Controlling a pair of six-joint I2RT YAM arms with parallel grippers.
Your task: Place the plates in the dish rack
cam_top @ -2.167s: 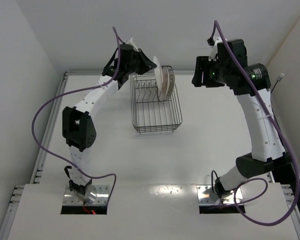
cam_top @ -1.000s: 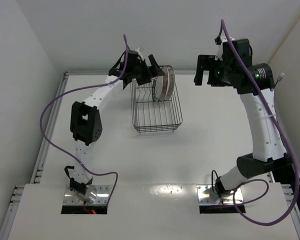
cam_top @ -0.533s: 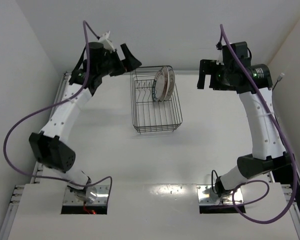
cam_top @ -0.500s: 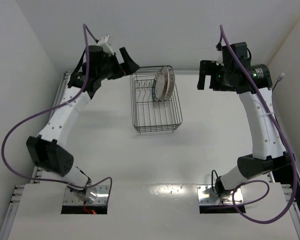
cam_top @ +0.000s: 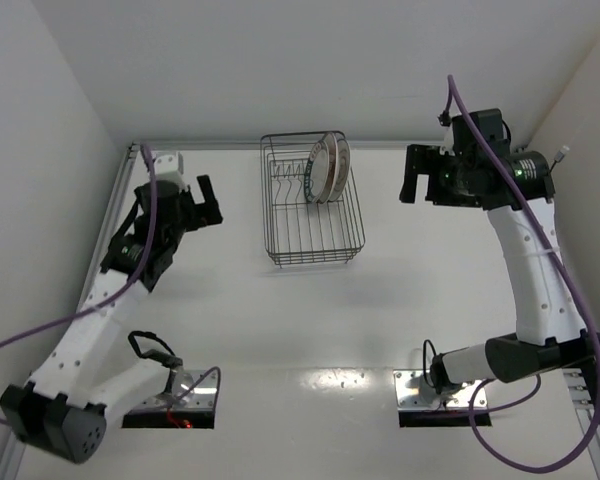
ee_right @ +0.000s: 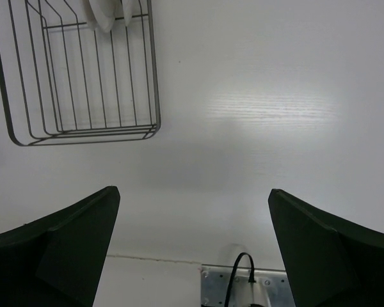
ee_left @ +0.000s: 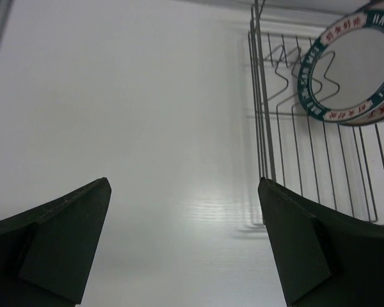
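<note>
A: State of left gripper (ee_left: 183, 192)?
B: Jaws wide apart, nothing held. The right gripper (ee_right: 193, 192) is the same, wide and holding nothing.
A: Where's the dish rack (cam_top: 310, 262)?
B: Ahead-right of left gripper, ahead-left of right gripper, well apart from both.
A: And the plates (cam_top: 328, 168)?
B: On edge, in the rack's far end.

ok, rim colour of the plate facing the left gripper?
Rim dark green, white lettering; best in left wrist view.
</note>
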